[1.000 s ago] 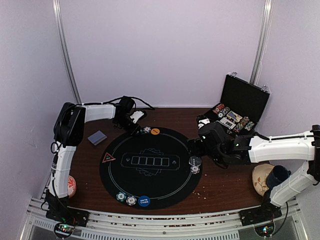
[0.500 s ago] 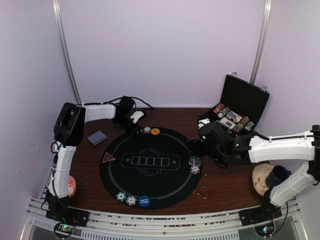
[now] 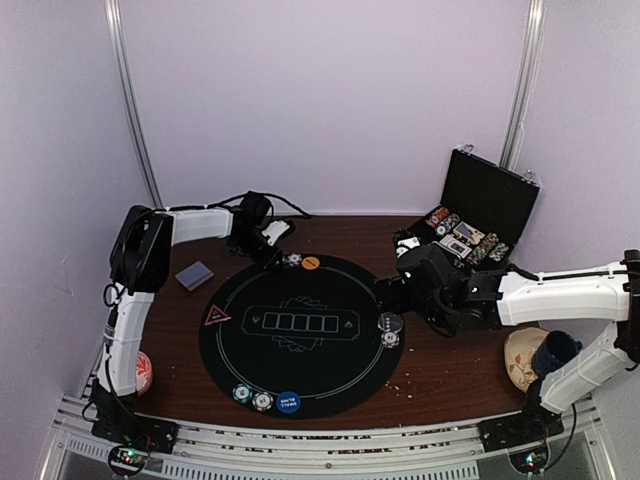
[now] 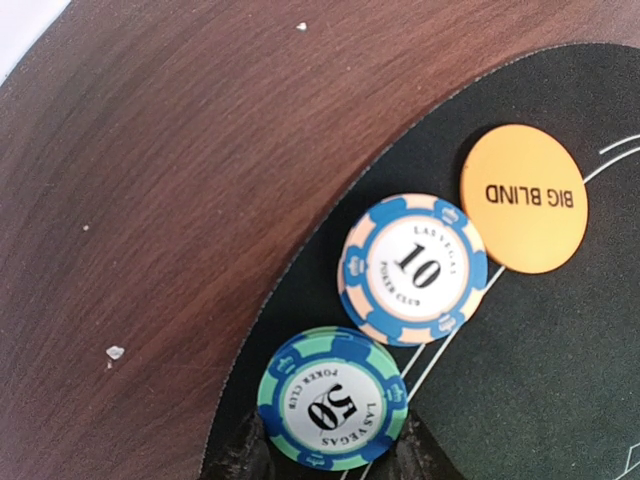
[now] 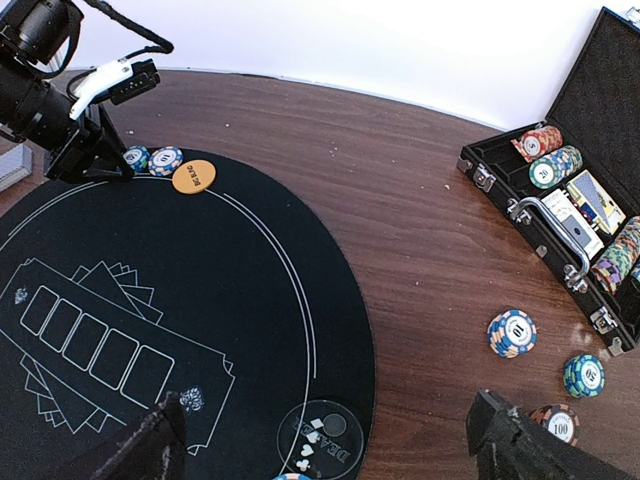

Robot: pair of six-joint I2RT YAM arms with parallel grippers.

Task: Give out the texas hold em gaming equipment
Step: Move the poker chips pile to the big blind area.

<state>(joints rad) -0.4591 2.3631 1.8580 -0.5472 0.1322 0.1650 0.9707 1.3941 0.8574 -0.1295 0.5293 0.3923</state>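
- Nothing has visibly moved since a second ago.
- Left gripper (image 4: 328, 458) is clamped on the 50 chip (image 4: 333, 400) at the mat (image 4: 520, 400) edge, just beside the 10 chip (image 4: 413, 268).
- Right gripper (image 5: 328, 420), jaws wide apart and holding nothing, hovers over the dealer button (image 5: 322, 440).
- Three chips (image 5: 512, 333) lie near the case (image 5: 610, 90).

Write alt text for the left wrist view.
A green 50 chip sits pinched between the dark fingertips of the left gripper at the bottom edge, on the rim of a black mat. Beyond lie a blue 10 chip and an orange BIG BLIND button; brown table fills the left.
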